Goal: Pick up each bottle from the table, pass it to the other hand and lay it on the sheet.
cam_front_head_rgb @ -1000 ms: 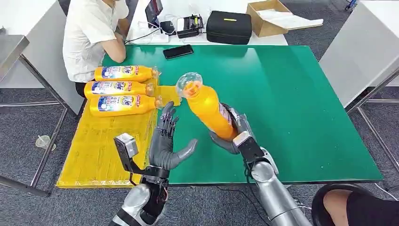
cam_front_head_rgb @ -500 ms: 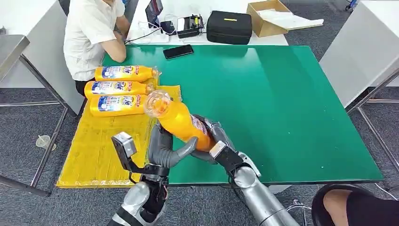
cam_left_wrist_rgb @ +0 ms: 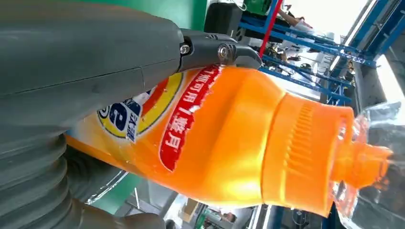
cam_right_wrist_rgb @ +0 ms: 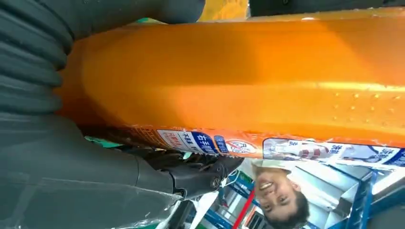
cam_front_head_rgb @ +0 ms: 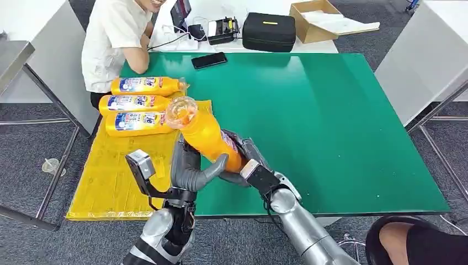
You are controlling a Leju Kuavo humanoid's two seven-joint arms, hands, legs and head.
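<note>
The right hand point(cam_front_head_rgb: 243, 165) grips the lower body of the orange bottle point(cam_front_head_rgb: 207, 135), and the left hand point(cam_front_head_rgb: 190, 168) closes its fingers around the same bottle just beside it. The handover is under way above the table edge, I judge. The right hand should release only when the left grip is firm, because the glossy plastic is smooth. Its clear cap points toward the yellow sheet point(cam_front_head_rgb: 110, 176).
</note>
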